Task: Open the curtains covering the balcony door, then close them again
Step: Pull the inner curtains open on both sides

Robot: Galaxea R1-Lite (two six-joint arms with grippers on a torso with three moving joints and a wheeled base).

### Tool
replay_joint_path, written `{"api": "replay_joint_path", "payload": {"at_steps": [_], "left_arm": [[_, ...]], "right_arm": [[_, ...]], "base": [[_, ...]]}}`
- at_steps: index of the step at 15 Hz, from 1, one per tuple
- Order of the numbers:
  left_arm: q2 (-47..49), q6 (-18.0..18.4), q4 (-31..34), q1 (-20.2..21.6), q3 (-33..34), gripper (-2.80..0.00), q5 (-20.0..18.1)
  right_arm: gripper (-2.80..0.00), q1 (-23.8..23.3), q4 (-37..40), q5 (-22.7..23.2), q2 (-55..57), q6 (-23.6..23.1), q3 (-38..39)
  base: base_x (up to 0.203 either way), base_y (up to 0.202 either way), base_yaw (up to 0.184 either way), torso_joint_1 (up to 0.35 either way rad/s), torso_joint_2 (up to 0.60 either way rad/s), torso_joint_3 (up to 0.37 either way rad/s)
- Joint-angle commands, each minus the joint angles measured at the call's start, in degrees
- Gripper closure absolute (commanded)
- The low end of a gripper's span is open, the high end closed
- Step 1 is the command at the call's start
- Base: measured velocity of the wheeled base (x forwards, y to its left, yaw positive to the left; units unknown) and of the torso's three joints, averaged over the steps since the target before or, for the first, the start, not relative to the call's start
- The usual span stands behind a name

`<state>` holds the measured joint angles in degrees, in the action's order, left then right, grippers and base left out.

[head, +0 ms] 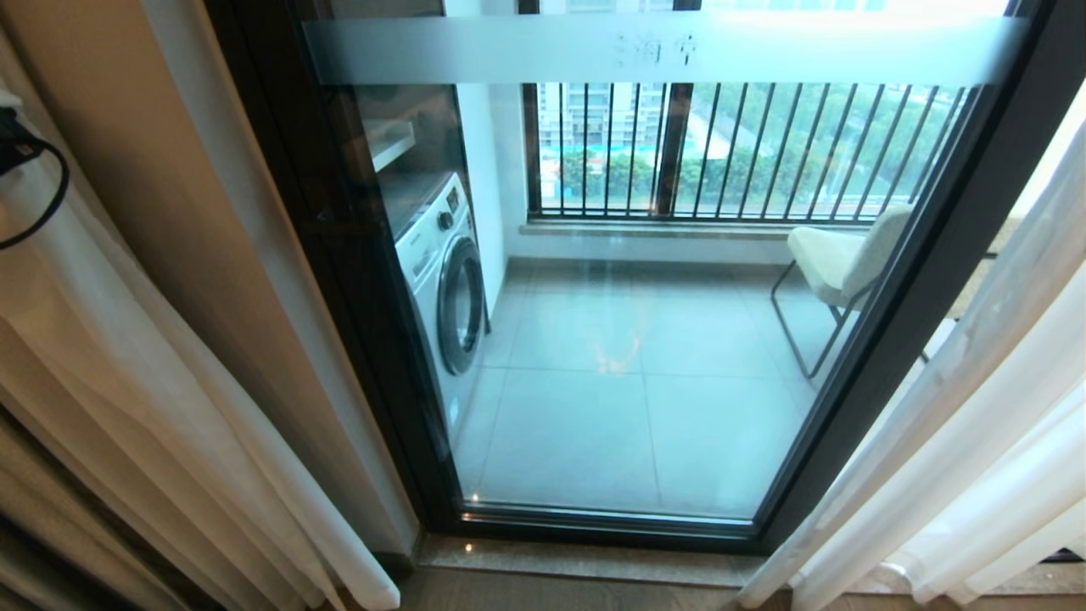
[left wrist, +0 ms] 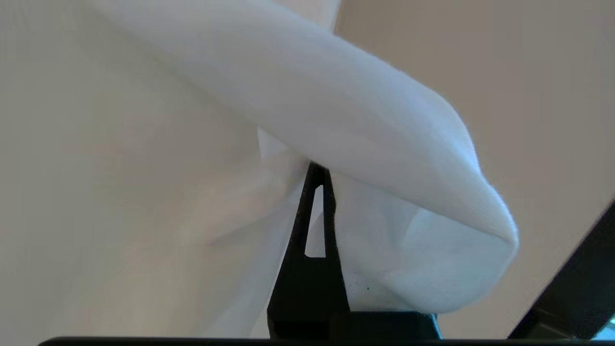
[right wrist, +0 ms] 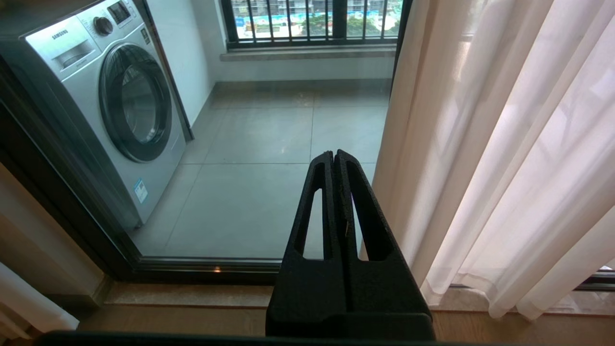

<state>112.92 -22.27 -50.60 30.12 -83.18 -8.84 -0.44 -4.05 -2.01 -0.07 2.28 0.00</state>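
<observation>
Grey-tiled balcony floor (head: 611, 399) fills the middle of the head view, seen through the balcony door (head: 594, 280), whose slim black frame runs down both sides and whose upper glass carries a frosted horizontal band (head: 662, 47). Behind the glass, a washing machine (head: 445, 280) stands at the left, a pale chair (head: 840, 259) at the right, and a black vertical-bar railing (head: 747, 148) closes the far edge. A stone sill (head: 577, 560) lies just below the door frame.

The curtains stand parted, leaving the central pane uncovered. The left curtain (head: 161, 407) is gathered at the left side of the door, just beside a beige drape (head: 204, 195); the right curtain (head: 976, 441) hangs in soft pleats at the right side, its hem near the floor.

Left claw (left wrist: 317, 175): clenched on a fold of the left curtain, with sheer white fabric bunched over and around the black fingers (left wrist: 303, 221). The claw itself lies at the far left edge of the head view, where a black cable shows.

Right claw (right wrist: 335, 154): clenched, fingers pressed together with nothing between them. It points toward the lower part of the glass, apart from the right curtain, whose pleats hang just beside it, with the washing machine visible on the other side.
</observation>
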Motion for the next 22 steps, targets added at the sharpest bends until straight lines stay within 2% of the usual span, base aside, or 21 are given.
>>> {"api": "replay_joint_path", "payload": {"at_steps": [1,22], "left_arm": [[0.02,-0.15,-1.87,0.02,0.21,0.00,-0.04],[-1.23,-0.05,-2.32,-0.24,1.48,0.00,0.05]], "right_arm": [[0.00,0.00,-0.08,-0.01,0.07,0.01,0.00],[0.00,0.00,-0.08,-0.01,0.07,0.01,0.00]], "base": [[0.000,0.000,0.000,0.000,0.00,0.000],[0.000,0.000,0.000,0.000,0.00,0.000]]}}
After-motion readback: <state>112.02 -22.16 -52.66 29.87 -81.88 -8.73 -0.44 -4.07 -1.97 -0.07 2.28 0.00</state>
